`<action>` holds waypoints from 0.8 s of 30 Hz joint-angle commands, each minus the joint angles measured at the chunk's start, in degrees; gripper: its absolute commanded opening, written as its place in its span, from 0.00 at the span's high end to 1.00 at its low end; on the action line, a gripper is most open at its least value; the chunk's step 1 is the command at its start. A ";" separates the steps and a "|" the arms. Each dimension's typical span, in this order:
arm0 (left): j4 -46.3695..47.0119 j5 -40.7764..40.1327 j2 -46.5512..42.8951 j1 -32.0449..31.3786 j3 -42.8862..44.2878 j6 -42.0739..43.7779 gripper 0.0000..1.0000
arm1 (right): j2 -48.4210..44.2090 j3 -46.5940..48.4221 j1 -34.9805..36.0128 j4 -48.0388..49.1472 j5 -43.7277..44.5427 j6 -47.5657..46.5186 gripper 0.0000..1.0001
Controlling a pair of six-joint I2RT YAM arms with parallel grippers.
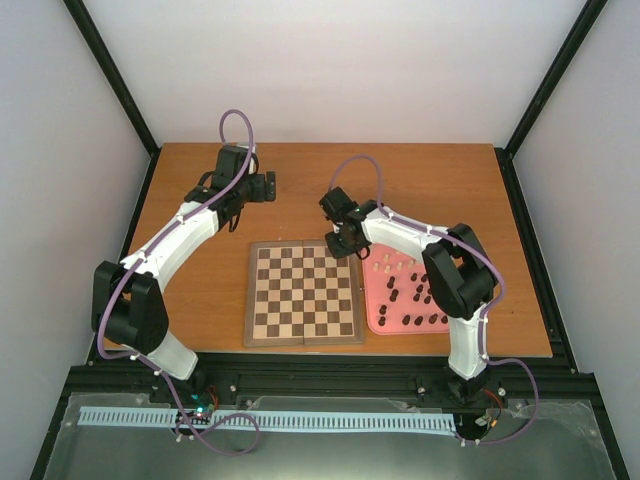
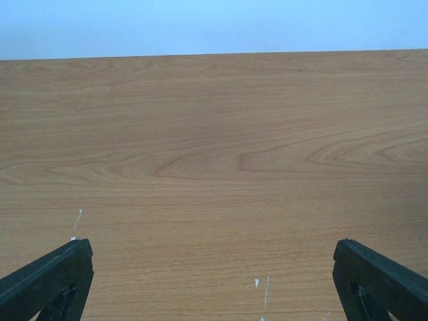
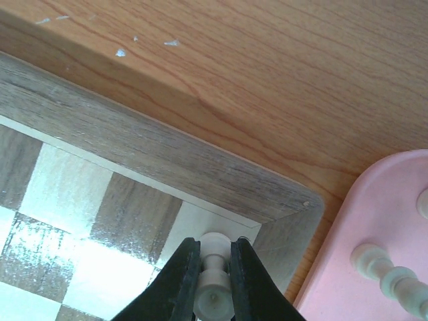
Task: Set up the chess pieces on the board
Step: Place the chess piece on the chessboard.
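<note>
The board (image 1: pixel 305 293) lies in the middle of the table, its squares bare in the top view. My right gripper (image 3: pixel 215 251) is shut on a cream chess piece (image 3: pixel 215 294) that stands upright with its base on the light corner square at the board's (image 3: pixel 134 144) far right corner. In the top view this gripper (image 1: pixel 340 246) sits at that same corner. My left gripper (image 2: pixel 214 287) stands open over bare table, with nothing between its fingers (image 2: pixel 47 281); it hovers beyond the board's far left side (image 1: pixel 268 187).
A pink tray (image 1: pixel 372 310) lies right of the board, close to its edge, with several cream pieces (image 1: pixel 385 265) at its far end and several dark pieces (image 1: pixel 415 305) nearer. The tray's rim (image 3: pixel 374 221) and cream pieces (image 3: pixel 388 275) are close to my right fingers.
</note>
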 commanded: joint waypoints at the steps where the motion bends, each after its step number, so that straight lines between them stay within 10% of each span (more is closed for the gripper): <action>1: -0.58 0.00 0.31 -0.27 1.68 0.57 0.00 | 0.59 1.76 1.01 0.33 0.10 0.56 0.88; 14: -0.53 0.03 -0.03 -0.27 1.51 0.50 0.00 | 1.29 1.59 1.01 -0.25 0.81 0.69 0.87; 24: -0.59 -0.03 0.06 -0.29 1.57 0.50 0.00 | 0.87 2.14 1.29 -0.29 1.70 0.43 0.60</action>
